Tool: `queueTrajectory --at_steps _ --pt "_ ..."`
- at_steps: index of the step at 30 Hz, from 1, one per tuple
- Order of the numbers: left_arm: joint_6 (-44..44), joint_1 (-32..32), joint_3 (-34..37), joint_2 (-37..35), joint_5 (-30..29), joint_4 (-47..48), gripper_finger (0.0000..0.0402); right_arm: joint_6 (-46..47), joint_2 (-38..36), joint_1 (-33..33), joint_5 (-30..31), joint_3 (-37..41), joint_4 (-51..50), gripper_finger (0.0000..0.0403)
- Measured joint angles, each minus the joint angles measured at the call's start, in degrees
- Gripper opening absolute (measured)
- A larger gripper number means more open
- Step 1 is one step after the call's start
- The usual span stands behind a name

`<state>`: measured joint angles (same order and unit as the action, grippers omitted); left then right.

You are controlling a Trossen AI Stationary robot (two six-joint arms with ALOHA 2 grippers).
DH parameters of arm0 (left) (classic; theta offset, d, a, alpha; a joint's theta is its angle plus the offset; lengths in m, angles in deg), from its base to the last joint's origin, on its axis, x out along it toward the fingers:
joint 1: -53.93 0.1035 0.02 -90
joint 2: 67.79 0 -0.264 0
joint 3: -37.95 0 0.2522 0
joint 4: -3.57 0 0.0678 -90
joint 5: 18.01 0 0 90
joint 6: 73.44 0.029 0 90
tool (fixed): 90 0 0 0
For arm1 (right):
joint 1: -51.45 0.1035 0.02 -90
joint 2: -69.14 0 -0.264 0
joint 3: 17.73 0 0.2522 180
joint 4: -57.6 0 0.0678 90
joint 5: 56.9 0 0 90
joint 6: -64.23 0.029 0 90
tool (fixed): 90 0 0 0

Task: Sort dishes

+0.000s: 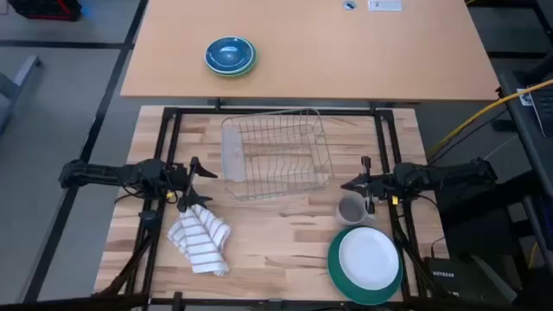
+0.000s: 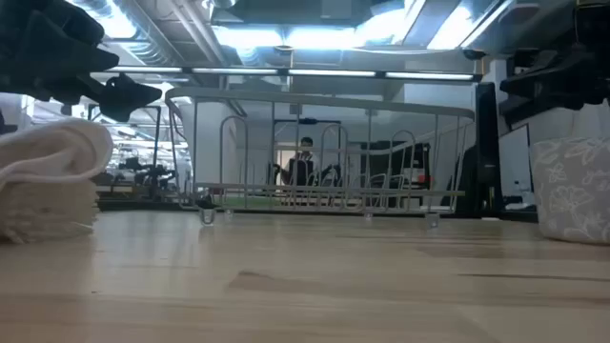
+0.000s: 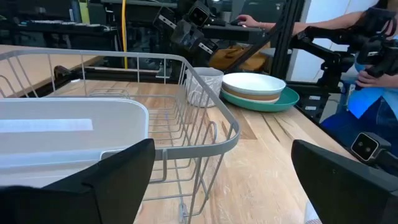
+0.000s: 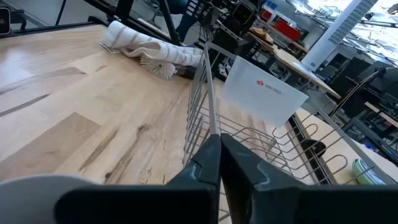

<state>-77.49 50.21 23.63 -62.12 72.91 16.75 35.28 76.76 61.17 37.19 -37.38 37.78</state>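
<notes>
The dishes are stacked at the table's near right corner. A small white plate (image 1: 369,257) (image 3: 254,81) lies on a tan plate (image 3: 255,96), which lies on a larger dark green plate (image 1: 339,269) (image 3: 285,99) flat on the table. My left gripper (image 1: 203,183) (image 3: 224,180) hovers open just left of the wire dish rack (image 1: 276,155) (image 3: 155,118), touching nothing. At the rack's right end my right gripper (image 1: 347,184) (image 4: 221,168) is shut on nothing, just above and far of the stack.
A grey patterned mug (image 1: 350,210) (image 3: 205,87) stands between the rack and the plates. A rolled striped towel (image 1: 200,239) (image 4: 149,50) lies near left. Stacked blue bowls (image 1: 230,55) sit on the far table. People work beyond the table.
</notes>
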Motion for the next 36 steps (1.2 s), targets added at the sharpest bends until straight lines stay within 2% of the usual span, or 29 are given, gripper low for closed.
queueTrajectory --at_steps 19,30,36 --pt "0.0 0.02 0.02 0.0 0.0 -0.02 0.0368 0.09 0.02 0.0 0.0 -0.04 0.04 0.0014" --pt "0.0 0.0 0.0 0.0 0.02 0.0 0.0368 0.24 0.0 0.0 -0.76 -0.11 6.27 0.0014" --pt "0.0 0.0 0.01 0.0 0.0 -0.02 0.0368 0.28 0.02 0.0 -2.21 -0.11 6.51 0.0014"
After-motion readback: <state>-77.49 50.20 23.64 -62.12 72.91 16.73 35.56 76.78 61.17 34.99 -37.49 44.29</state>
